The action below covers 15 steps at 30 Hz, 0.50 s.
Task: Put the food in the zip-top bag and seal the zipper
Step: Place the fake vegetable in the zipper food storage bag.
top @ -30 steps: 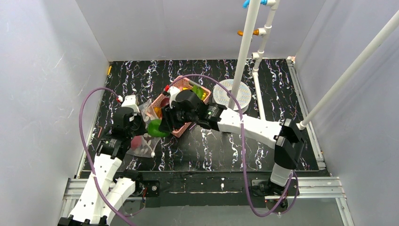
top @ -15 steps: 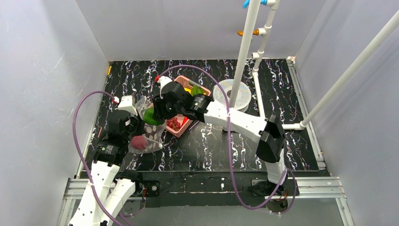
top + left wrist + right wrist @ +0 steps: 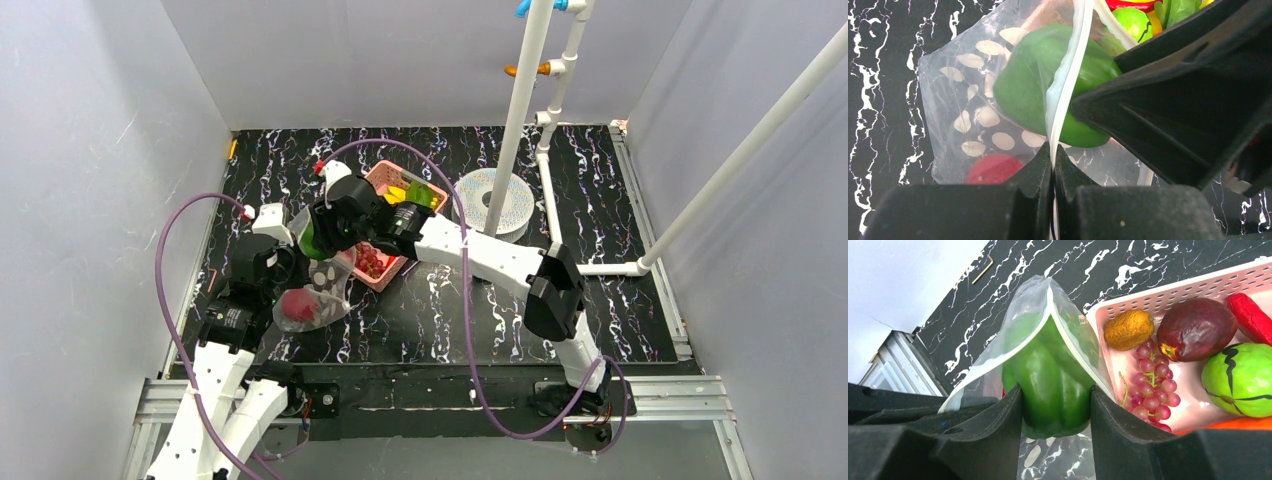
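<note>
1. Two grips we see: left end effector (image 3: 1053, 165) pinched tight on the mouth edge of the zip-top bag (image 3: 963, 90).
2. Right end effector (image 3: 1055, 405) clasps a glossy green pepper (image 3: 1048, 365) in that mouth.
3. Bag's clear, white-dotted, just beside the pink basket (image 3: 1168, 295).

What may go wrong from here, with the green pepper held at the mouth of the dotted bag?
1. The green toy bell pepper fills most of the mouth of the clear dotted bag; pushing may pull the thin zipper strip out of the shut left gripper.
2. The right gripper flanks the pepper at the mouth; on withdrawing, it may snag the floppy film and drag the bag.
</note>
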Motion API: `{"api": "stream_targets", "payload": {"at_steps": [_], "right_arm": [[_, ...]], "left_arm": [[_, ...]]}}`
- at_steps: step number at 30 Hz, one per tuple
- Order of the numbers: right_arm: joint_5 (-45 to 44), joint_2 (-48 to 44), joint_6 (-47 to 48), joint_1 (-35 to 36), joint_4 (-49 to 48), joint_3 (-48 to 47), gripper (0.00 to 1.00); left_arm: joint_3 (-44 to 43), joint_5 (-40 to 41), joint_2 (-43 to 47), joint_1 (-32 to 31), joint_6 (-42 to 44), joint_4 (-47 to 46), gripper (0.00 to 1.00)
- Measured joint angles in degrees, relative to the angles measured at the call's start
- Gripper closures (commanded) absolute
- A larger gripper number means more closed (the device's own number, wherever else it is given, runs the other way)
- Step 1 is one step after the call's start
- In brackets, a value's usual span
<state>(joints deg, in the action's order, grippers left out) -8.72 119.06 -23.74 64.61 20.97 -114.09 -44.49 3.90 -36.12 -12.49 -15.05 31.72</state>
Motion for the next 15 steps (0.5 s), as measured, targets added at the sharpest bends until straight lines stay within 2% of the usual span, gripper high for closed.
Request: {"api": "stream_targets", "payload": {"at_steps": [5,10,15], "right_arm": [[0.0,0.7,0.9,0.0,-1.0,-0.9,0.27],[1.4,0.6,1.6,-0.1,-2.8,-0.7,0.10],[2.2,0.0,2.1,-0.2,-3.1,0.8,0.04]], "left_arm": [[0.0,0.1,0.5,0.0,0.0,0.0,1.00],[0.0,0.2,0.7,0.0,0.0,0.0,1.00],[0.0,0.7,0.6,0.0,0.0,0.0,1.00]]}}
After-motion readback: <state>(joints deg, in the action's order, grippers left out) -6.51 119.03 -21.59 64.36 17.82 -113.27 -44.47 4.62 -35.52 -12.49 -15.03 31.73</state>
